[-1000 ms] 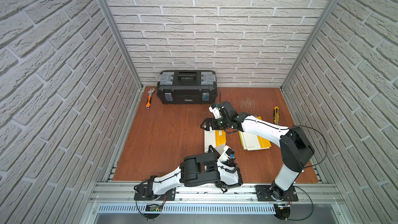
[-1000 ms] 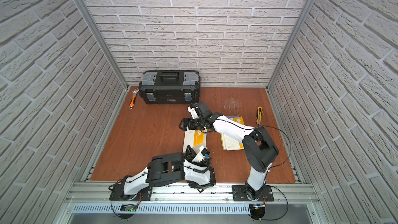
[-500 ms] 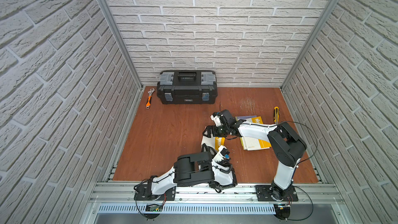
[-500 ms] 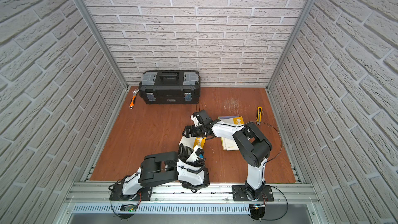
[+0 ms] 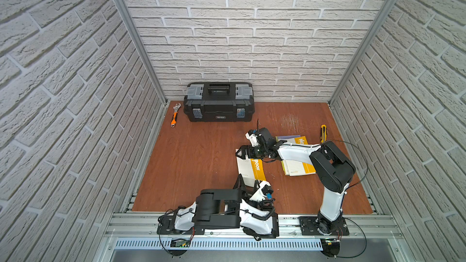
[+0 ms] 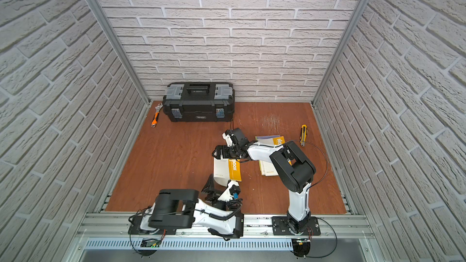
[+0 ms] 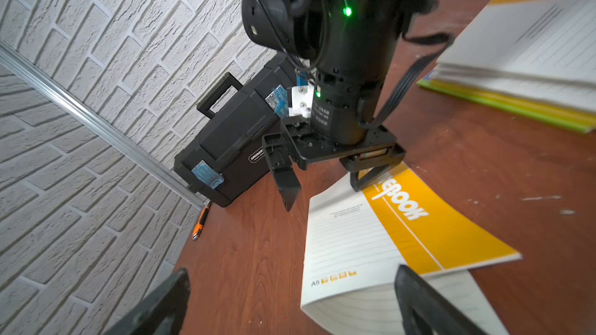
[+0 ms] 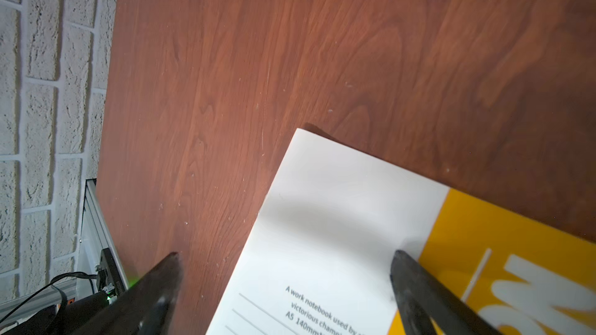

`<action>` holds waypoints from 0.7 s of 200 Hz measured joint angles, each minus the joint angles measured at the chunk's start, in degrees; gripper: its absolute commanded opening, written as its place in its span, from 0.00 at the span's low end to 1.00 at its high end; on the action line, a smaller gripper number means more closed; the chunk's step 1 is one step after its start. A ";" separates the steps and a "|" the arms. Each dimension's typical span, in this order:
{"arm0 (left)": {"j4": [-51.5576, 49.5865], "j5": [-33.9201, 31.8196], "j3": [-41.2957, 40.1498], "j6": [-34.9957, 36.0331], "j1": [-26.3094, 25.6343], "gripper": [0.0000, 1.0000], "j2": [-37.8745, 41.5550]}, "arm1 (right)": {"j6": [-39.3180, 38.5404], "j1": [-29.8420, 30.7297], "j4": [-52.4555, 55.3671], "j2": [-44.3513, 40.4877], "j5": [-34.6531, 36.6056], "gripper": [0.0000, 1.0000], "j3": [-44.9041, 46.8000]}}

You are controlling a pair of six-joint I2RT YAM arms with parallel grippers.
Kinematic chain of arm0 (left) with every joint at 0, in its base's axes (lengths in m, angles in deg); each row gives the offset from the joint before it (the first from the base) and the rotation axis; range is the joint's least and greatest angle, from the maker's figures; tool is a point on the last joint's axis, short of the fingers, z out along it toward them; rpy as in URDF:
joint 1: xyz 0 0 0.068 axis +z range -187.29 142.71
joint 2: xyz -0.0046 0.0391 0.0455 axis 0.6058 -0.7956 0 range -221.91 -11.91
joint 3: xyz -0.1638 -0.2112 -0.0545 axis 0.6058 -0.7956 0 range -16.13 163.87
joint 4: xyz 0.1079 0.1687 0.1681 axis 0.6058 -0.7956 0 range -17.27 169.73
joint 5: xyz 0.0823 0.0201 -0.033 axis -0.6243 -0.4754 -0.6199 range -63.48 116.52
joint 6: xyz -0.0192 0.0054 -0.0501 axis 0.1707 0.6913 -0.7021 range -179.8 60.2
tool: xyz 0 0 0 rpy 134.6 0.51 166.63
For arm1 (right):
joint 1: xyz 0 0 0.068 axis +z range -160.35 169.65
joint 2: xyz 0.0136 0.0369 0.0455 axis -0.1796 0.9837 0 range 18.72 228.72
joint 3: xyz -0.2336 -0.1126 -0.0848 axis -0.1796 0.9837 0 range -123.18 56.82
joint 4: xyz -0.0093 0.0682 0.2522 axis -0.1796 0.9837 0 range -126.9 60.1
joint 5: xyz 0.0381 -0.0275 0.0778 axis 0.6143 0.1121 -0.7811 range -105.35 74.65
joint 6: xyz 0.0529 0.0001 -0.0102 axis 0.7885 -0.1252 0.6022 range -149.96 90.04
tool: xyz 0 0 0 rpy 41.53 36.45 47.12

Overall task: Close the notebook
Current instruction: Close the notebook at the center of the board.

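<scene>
There was the white-and-yellow paper notebook (image 5: pixel 251 170) (image 6: pixel 227 170) (image 7: pixel 371 236) (image 8: pixel 338 220), flat on the reddish-brown wooden table (image 5: pixel 201 160) about mid-table, its cover down over the lined pages. The cover bowed a little at the near end, where page edges showed beneath it.

At the far end, the right gripper (image 5: pixel 248 151) (image 7: pixel 322 193) (image 8: pixel 285 254) pointed down with its jaws spread wide. One finger sat at the cover where white met yellow, though I couldn't tell if it truly touched. The other hung over bare wood beside the notebook. It gripped nothing.

At the near end, the left gripper (image 5: pixel 248 183) (image 7: pixel 292 270) was spread wide too, and empty. One finger was over the notebook's near corner, the other out over the table.

Off to the right, under the right arm, lay a small stack of similar yellow-and-white notebooks (image 5: pixel 297 167), apart from the first. Beyond it, near the right wall, lay a yellow-and-black utility knife (image 5: pixel 323 132). A black plastic toolbox (image 5: pixel 219 102) stood against the back brick wall, and an orange-handled adjustable wrench (image 5: pixel 174 117) lay just beside its left end.
</scene>
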 measured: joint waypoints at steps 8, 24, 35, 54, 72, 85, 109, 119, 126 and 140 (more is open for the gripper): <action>0.87 0.52 -0.98 2.67 -1.33 0.98 4.07 | 0.07 0.00 -0.22 0.13 -0.17 1.00 -0.07; 10.49 2.97 -5.44 15.08 -3.15 0.98 15.13 | 0.28 0.00 -0.76 0.55 -0.46 1.00 -0.37; 23.98 7.39 -12.35 27.28 -2.86 0.98 25.53 | 0.46 0.00 -1.03 0.66 -0.55 1.00 -0.44; 48.59 17.62 -28.94 46.69 0.59 0.98 47.17 | 0.85 -0.02 -1.07 0.72 -0.66 1.00 -0.55; 58.21 22.73 -36.85 57.75 2.47 0.98 63.82 | 0.92 -0.02 -1.05 0.72 -0.72 1.00 -0.55; 61.13 24.76 -36.06 62.73 2.89 0.98 69.72 | 0.94 -0.02 -1.05 0.72 -0.70 1.00 -0.55; 63.25 30.84 -31.28 66.55 9.42 0.98 72.67 | 0.98 -0.02 -1.07 0.70 -0.72 1.00 -0.55; 63.89 34.75 -30.25 66.27 14.56 0.98 72.59 | 1.11 -0.02 -1.11 0.70 -0.70 1.00 -0.52; 64.30 37.64 -30.23 65.59 17.97 0.95 72.59 | 1.20 -0.02 -1.27 0.68 -0.74 1.00 -0.46; 65.68 43.80 -31.17 63.73 24.02 0.83 72.85 | 1.55 0.00 -2.40 0.26 -0.76 1.00 0.44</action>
